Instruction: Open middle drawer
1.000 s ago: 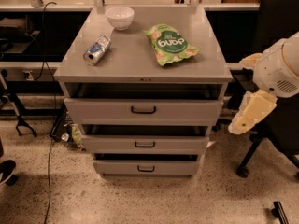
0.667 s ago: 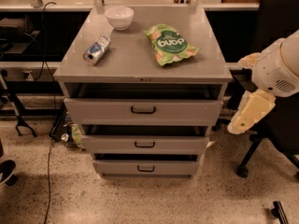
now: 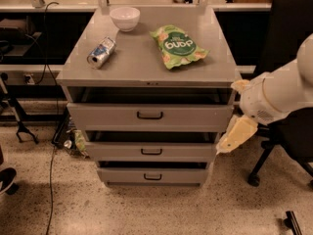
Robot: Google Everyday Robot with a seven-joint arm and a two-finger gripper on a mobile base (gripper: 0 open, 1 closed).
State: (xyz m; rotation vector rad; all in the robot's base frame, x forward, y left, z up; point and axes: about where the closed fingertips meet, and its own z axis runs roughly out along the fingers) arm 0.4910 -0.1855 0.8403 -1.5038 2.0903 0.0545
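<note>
The grey cabinet (image 3: 146, 75) has three stacked drawers. The middle drawer (image 3: 112, 152) has a low flat grey front and a small black bar handle (image 3: 151, 152). It stands slightly out, with a dark gap above it. My gripper (image 3: 235, 133), cream-coloured on a white arm (image 3: 286, 92), hangs just off the cabinet's right side at the level of the middle drawer's right end. It is well right of the handle and holds nothing that I can see.
The top drawer (image 3: 107, 116) and bottom drawer (image 3: 122, 175) also stand slightly ajar. On the cabinet top lie a white bowl (image 3: 125, 17), a tipped can (image 3: 101, 52) and a green chip bag (image 3: 178, 46). A black office chair (image 3: 288, 43) stands at right, and cables (image 3: 51, 151) run at left.
My gripper and arm have moved left and down, closer to the cabinet's right side by the middle drawer. The drawers have not moved.
</note>
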